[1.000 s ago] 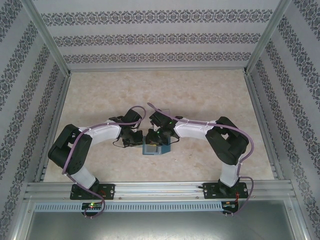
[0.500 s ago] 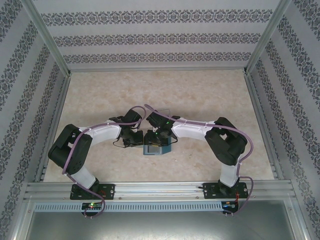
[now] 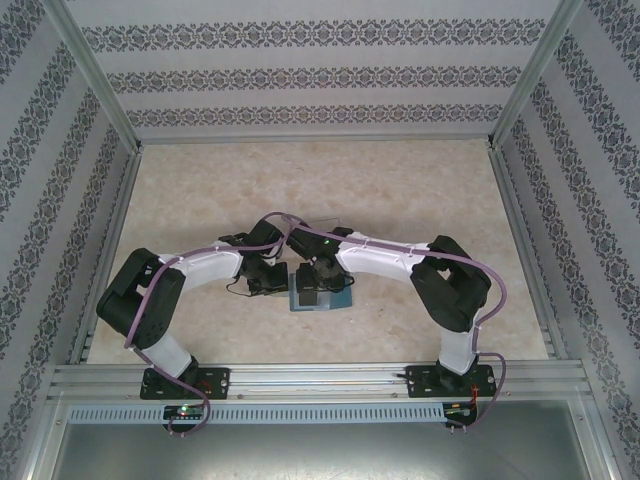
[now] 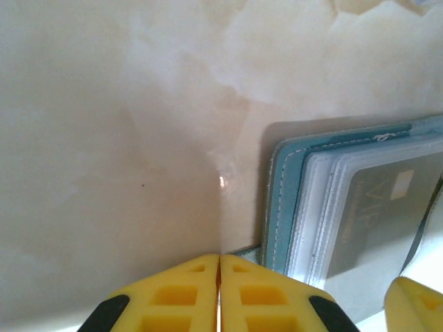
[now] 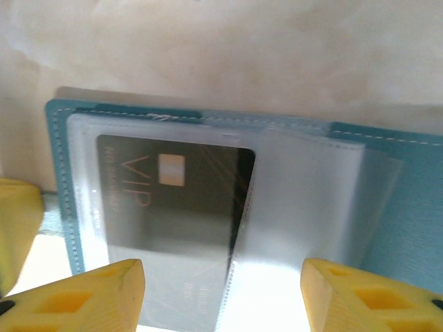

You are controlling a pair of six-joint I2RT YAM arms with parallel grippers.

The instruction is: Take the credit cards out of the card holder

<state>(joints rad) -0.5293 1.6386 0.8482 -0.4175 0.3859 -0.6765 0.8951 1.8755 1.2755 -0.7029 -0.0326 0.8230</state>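
The teal card holder (image 3: 338, 297) lies open on the table between my two grippers. Its clear sleeves (image 5: 304, 187) are fanned out. A dark credit card (image 5: 173, 200) marked VIP, with a chip, sits inside a sleeve. My right gripper (image 5: 221, 297) hovers open right over the sleeves, one finger on each side, gripping nothing. My left gripper (image 4: 220, 290) is shut at the holder's left edge (image 4: 284, 200), its tips down on the table, and a small teal tab pokes out from under the right fingertip. From above, the left gripper (image 3: 272, 283) and right gripper (image 3: 318, 283) almost touch.
The beige marbled tabletop (image 3: 400, 190) spreads out behind and to both sides. Patterned walls with metal rails (image 3: 110, 250) enclose the table on three sides. One yellow finger of the left gripper (image 5: 14, 221) shows beside the holder's left edge in the right wrist view.
My right gripper has opened and shifted slightly right over the holder. The holder now lies spread wider to the right. The left arm has stayed put.
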